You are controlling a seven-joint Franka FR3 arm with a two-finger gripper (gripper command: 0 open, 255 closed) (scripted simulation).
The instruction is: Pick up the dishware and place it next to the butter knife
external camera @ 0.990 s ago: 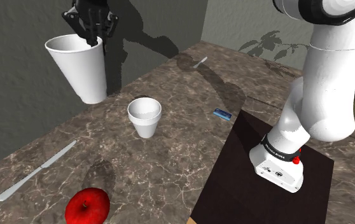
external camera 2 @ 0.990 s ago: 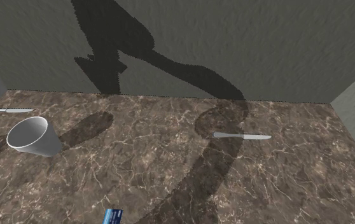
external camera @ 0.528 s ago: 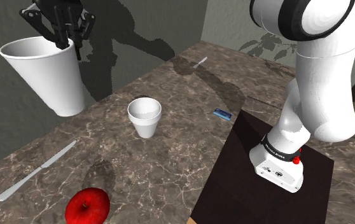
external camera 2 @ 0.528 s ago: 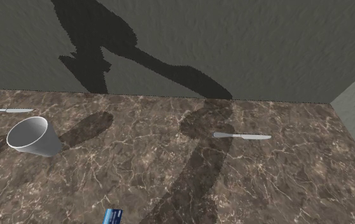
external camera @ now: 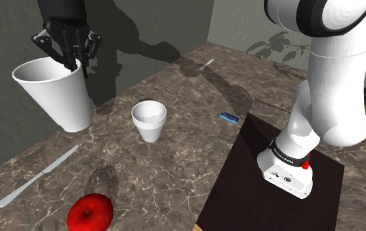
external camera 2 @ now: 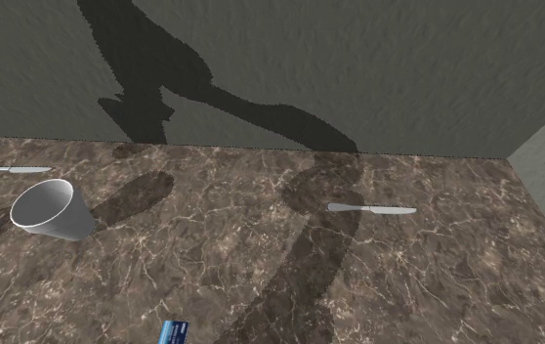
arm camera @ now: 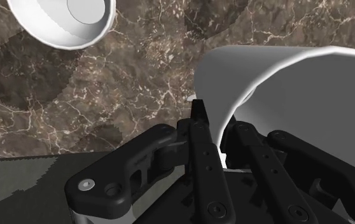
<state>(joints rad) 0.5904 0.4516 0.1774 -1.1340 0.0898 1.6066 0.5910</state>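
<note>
My black gripper (external camera: 72, 60) is shut on the rim of a large white cup (external camera: 58, 95), which hangs in the air near the wall, tilted a little. In the wrist view one finger (arm camera: 201, 141) lies outside the cup's wall (arm camera: 297, 83) and the other inside it. A long silver knife (external camera: 39, 175) lies on the marble counter below and towards the shoulder view's lower left; it also shows by the wall in the second exterior view (external camera 2: 7, 169). A second, similar knife (external camera: 206, 64) lies at the far end of the counter (external camera 2: 371, 208).
A small white cup (external camera: 149, 120) stands mid-counter (external camera 2: 52, 209) (arm camera: 65, 22). A red apple (external camera: 90, 212) sits near the front edge, close to the first knife. A blue card (external camera: 229, 118) lies by the dark stand (external camera: 273, 197). A grey wall (external camera: 18, 20) backs the counter.
The gripper carried the large cup towards the shoulder view's left, then came lower towards the counter. The other things stayed put.
</note>
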